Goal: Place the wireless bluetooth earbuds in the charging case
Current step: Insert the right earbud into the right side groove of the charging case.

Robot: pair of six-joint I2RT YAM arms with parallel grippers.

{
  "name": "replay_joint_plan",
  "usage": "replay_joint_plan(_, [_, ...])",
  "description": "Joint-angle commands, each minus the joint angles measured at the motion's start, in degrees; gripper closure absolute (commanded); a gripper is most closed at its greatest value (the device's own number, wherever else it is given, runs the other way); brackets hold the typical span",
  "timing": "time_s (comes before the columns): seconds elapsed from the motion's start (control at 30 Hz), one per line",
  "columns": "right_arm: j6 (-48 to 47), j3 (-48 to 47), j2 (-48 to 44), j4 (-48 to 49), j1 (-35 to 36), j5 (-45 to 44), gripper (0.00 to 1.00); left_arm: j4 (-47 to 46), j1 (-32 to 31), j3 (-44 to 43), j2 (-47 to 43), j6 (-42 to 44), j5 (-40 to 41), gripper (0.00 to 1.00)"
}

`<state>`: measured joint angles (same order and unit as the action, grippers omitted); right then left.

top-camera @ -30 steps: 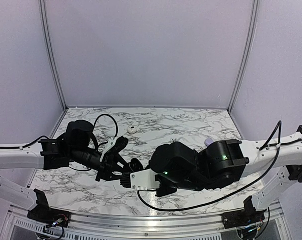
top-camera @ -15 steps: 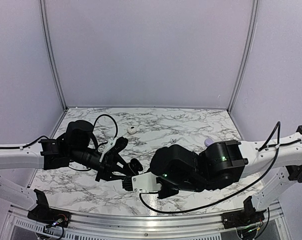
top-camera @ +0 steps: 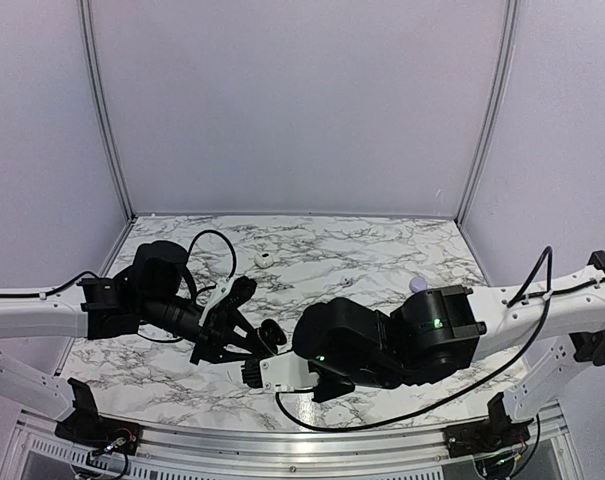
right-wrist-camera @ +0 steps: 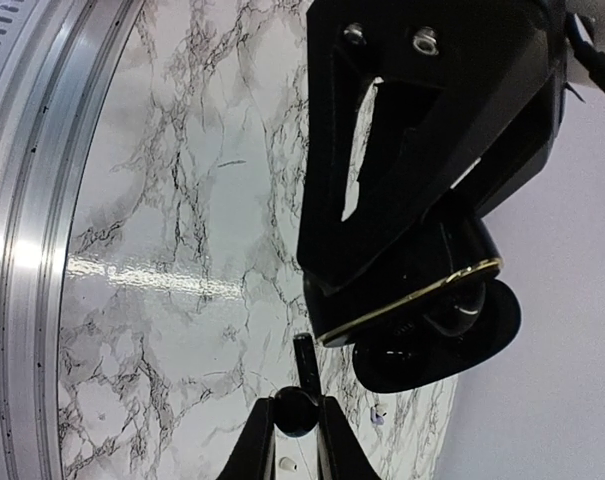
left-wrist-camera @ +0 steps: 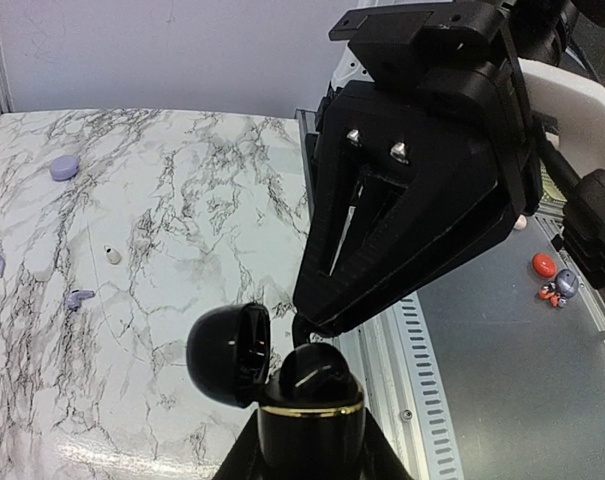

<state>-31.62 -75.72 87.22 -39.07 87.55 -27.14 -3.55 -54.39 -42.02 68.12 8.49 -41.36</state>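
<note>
Right hand (right-wrist-camera: pixel 295 403) shifted left; pinched black earbud (right-wrist-camera: pixel 297 416) just beside open case (right-wrist-camera: pixel 437 345).

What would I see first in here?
The left gripper and right gripper meet nose to nose near the front edge of the marble table. The left holds an open black charging case with a gold rim; the right pinches a tiny black earbud beside it.

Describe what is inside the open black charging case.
Only a glossy black rounded shape shows inside the charging case. The right gripper, shut on a black earbud, hangs over the opening and hides the rest.
</note>
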Motion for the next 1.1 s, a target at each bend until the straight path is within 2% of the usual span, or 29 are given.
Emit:
replay_joint_plan(0.0, [-0.11,-2.16,-1.86,-0.73,0.43,-0.62,0.97,0.99,-0.19,-0.68,-0.71,1.10,-0.27,1.00])
replay_joint_plan(1.07, [-0.75,-3.34,-0.31,1.38,0.43,-0.46,0.98,2.23,-1.07,-2.67,1.41,1.70,-1.01,1.00])
